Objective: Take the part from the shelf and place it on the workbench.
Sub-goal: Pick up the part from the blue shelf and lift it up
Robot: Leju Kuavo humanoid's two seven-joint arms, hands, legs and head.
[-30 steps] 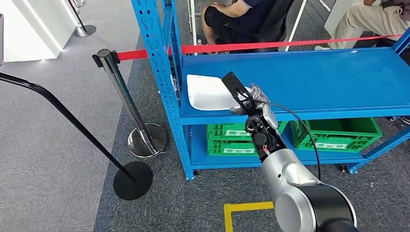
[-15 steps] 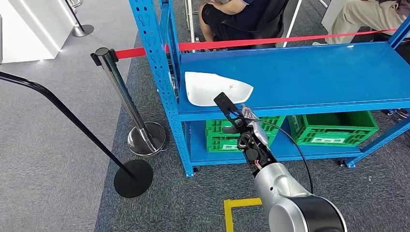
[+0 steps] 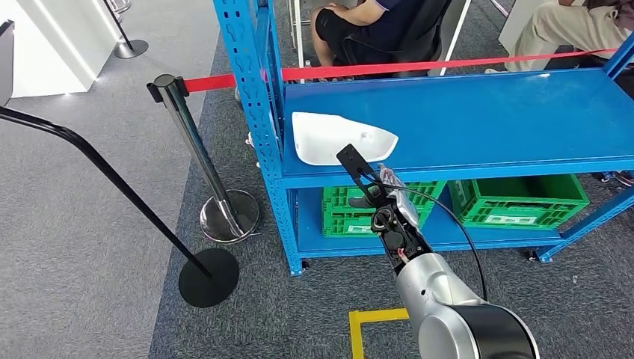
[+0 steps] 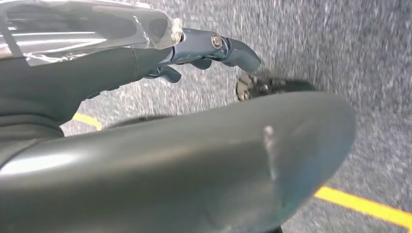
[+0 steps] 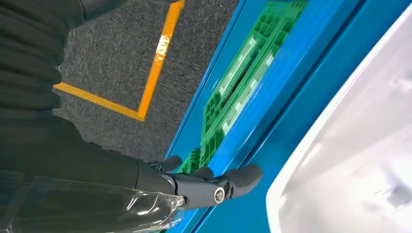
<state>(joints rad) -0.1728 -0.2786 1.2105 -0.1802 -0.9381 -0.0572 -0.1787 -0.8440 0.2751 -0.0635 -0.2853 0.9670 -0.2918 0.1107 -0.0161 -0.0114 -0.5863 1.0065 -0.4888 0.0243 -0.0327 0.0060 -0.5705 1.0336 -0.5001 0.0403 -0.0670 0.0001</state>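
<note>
A white moulded part (image 3: 340, 138) lies on the top deck of the blue shelf (image 3: 486, 120), near its left front corner. My right hand (image 3: 376, 191) hangs just in front of the shelf's front edge, slightly below the part and clear of it. In the right wrist view its dark fingers (image 5: 228, 184) stretch out empty along the blue edge, with the white part (image 5: 350, 160) just beyond them. My left hand (image 4: 209, 48) hangs over the grey floor, fingers loosely apart and holding nothing.
Three green crates (image 3: 516, 202) (image 3: 351, 213) sit on the lower shelf level. A chrome stanchion (image 3: 187, 127) with a red belt and a black curved pole's round base (image 3: 209, 277) stand to the left. People sit behind the shelf (image 3: 374, 30). Yellow tape (image 3: 374, 321) marks the floor.
My right hand has dropped from the part's near edge on the deck to just below the shelf's front edge. The part has not moved; the camera has shifted slightly.
</note>
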